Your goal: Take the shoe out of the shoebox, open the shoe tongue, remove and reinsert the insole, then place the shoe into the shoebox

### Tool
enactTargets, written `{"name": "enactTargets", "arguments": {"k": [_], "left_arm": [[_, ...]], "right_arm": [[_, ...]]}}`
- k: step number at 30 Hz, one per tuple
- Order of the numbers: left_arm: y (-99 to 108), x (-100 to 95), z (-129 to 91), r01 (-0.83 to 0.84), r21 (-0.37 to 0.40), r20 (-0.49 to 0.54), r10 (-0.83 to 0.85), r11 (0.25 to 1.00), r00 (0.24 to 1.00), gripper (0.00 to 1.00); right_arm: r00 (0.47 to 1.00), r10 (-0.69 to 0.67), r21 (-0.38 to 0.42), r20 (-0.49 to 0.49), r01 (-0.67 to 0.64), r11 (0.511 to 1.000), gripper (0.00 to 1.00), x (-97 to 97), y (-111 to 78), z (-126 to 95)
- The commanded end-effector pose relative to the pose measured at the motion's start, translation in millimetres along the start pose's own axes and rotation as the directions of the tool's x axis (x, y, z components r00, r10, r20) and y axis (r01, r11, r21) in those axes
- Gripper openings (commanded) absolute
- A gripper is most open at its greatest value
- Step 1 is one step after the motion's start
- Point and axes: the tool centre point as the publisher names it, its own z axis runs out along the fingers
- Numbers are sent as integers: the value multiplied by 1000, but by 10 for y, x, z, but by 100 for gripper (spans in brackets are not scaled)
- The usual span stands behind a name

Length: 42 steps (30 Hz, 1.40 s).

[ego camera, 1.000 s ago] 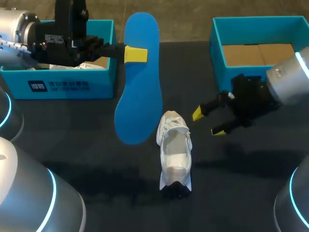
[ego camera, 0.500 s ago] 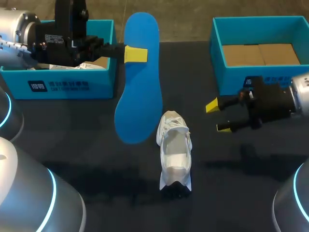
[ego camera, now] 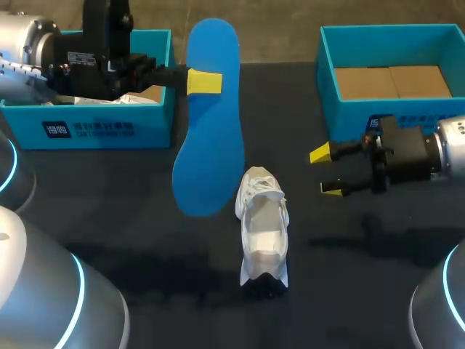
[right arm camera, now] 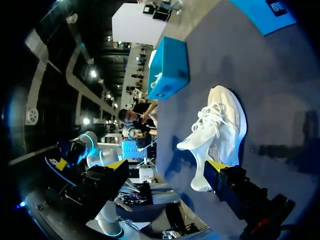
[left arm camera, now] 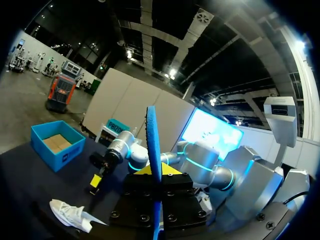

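My left gripper (ego camera: 204, 82) is shut on a blue insole (ego camera: 211, 138) and holds it in the air left of the shoe, high above the table. In the left wrist view the insole (left arm camera: 152, 145) stands edge-on between the shut fingers. The white shoe (ego camera: 263, 233) stands upright on the dark table with its tongue pulled open, toe toward the boxes. My right gripper (ego camera: 325, 171) hangs open to the right of the shoe, apart from it, fingers pointing at it. In the right wrist view the shoe (right arm camera: 220, 130) lies ahead of the open gripper (right arm camera: 167, 167).
A teal shoebox (ego camera: 87, 129) with white contents stands at the back left, under my left arm. A second teal box (ego camera: 327, 73) with a brown cardboard floor stands at the back right, just behind my right gripper.
My right gripper has drawn back to the right, away from the shoe, and levelled out. The left arm, insole and shoe have stayed put.
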Motion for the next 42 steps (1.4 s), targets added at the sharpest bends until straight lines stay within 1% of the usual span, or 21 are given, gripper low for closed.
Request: {"name": "enactTargets", "arguments": {"k": [1,4,7,8,9,10,11,12,16,19,21,22,23,24,36,38,39,40,41,42], "left_arm": [[7,-123,-67,-73,8,-5,73,997,997,0],[-46,-221,-116,-160,16,-11,160,987,987,0],[-134,-298,-160,-291,23,-10,291,957,957,0],[-163,-324,-174,-352,17,13,351,936,936,0],[-185,-349,-181,-392,15,-2,392,920,920,0],[-209,-369,-194,-438,15,4,438,899,899,0],[-223,-397,-193,-498,-4,15,498,867,867,0],[-230,-421,-190,-530,-2,3,530,848,848,0],[-177,-482,-154,-686,-25,-11,686,727,727,0],[-88,-545,-107,-800,-19,-6,800,600,600,0],[-11,-597,-53,-882,-49,45,883,469,467,0],[23,-621,-25,-906,-64,64,908,418,414,0],[55,-644,-2,-931,-93,96,934,352,344,0],[98,-684,25,-956,-146,132,963,253,235,0],[98,-684,25,-956,-146,132,963,253,235,0],[100,-655,-3,-978,-142,135,982,152,133,0],[101,-655,-12,-983,-135,153,983,127,106,0],[103,-658,-26,-990,-105,162,984,95,77,0],[119,-650,-35,-995,-93,174,984,42,25,0],[137,-655,-38,-997,-81,182,983,18,3,0]], "right_arm": [[1000,0,0,3,0,1000,100,5,3,15],[1000,0,0,3,0,1000,100,5,3,15],[1000,0,0,3,0,1000,100,5,3,15],[1000,0,0,3,0,1000,100,5,3,15],[1000,0,0,3,0,1000,100,5,3,15],[1000,0,0,3,0,1000,100,5,3,15],[1000,0,0,3,0,1000,100,5,3,15],[1000,0,0,3,0,1000,100,5,3,15],[1000,0,0,3,0,1000,100,5,3,15],[1000,0,0,3,0,1000,100,5,3,15],[1000,0,0,3,0,1000,100,5,3,15],[1000,0,0,3,0,1000,100,5,3,15],[1000,0,0,3,0,1000,100,5,3,15],[1000,0,0,3,0,1000,100,5,3,15],[1000,0,-2,3,0,1000,100,17,20,12],[1000,-6,-2,-16,6,1000,100,40,39,5],[1000,-6,-4,-23,6,1000,100,50,48,3],[999,-7,-5,-33,7,1000,100,59,56,1],[999,-10,-7,-45,10,1000,100,68,62,-3],[998,-11,-9,-54,11,1000,100,77,69,-8]]}}
